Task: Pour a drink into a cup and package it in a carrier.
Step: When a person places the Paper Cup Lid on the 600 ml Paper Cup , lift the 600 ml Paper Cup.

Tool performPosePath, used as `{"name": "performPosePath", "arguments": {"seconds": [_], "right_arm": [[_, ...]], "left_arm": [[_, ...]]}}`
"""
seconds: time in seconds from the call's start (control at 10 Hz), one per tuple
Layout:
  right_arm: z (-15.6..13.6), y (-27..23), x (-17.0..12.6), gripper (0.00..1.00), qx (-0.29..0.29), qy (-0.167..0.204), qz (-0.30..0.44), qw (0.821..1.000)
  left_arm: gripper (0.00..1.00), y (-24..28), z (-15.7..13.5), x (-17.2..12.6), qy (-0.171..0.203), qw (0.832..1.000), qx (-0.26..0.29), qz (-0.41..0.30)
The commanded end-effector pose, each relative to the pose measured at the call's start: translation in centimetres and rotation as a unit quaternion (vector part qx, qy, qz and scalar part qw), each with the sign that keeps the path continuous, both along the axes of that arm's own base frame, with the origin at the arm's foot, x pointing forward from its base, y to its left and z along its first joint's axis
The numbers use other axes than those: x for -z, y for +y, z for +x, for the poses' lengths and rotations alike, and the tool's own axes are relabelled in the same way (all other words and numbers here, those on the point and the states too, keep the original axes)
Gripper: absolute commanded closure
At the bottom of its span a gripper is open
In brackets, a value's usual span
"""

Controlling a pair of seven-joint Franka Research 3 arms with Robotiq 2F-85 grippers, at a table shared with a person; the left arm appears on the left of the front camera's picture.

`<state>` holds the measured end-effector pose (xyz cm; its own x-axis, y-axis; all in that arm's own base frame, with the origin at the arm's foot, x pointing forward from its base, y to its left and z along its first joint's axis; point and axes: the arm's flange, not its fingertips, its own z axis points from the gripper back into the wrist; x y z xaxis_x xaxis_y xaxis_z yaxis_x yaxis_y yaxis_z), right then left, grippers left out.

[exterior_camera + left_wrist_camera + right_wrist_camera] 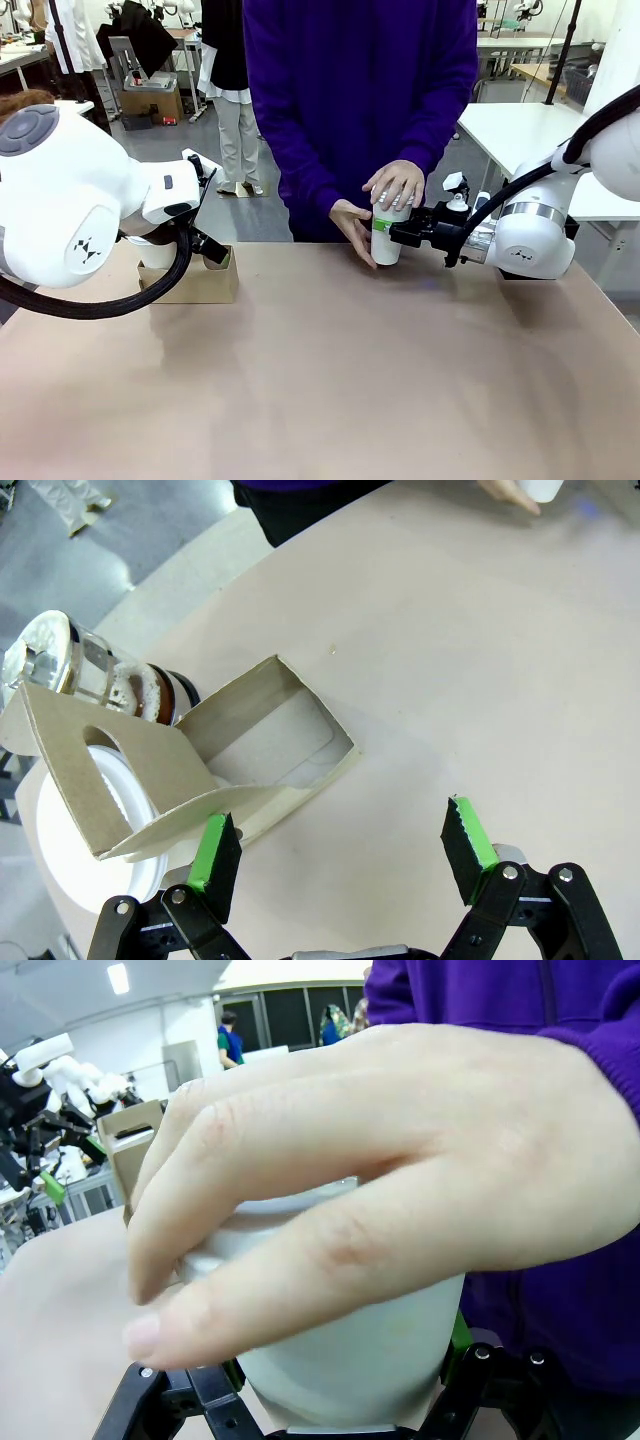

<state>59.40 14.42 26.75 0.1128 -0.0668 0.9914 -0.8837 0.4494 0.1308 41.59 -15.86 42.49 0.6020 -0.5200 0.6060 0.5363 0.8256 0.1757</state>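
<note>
The white paper cup (386, 240) stands on the table's far side, in front of the person. My right gripper (400, 233) is shut on the cup (350, 1360) from the right, its green pads (458, 1332) against the wall. One of the person's hands (398, 184) lies over the cup's top, the other (352, 226) beside it. The brown cardboard carrier (268, 742) sits at far left with its handle (112, 770) upright. My left gripper (340, 842) hangs open just above and beside the carrier. The glass pot with the dark drink (120, 685) stands behind the carrier.
A white round object (110, 810) sits under the carrier's handle side. My left arm's black cable and gripper cover part of the carrier (195, 282) in the front view. Bare tan table (330, 380) stretches across the middle and front.
</note>
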Motion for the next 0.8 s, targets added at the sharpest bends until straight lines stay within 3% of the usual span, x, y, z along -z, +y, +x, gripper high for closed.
{"name": "performPosePath", "arguments": {"seconds": [0.0, 0.7], "right_arm": [[0.05, 0.34, -0.37, 0.16, 0.003, -0.002, 0.002, 1.000], [0.05, 0.34, -0.37, 0.16, 0.003, -0.002, 0.002, 1.000]], "left_arm": [[0.00, 0.11, -0.08, -0.09, -0.001, 1.000, 0.000, -0.001], [0.00, 0.11, -0.08, -0.09, -0.001, 1.000, 0.000, -0.001]]}}
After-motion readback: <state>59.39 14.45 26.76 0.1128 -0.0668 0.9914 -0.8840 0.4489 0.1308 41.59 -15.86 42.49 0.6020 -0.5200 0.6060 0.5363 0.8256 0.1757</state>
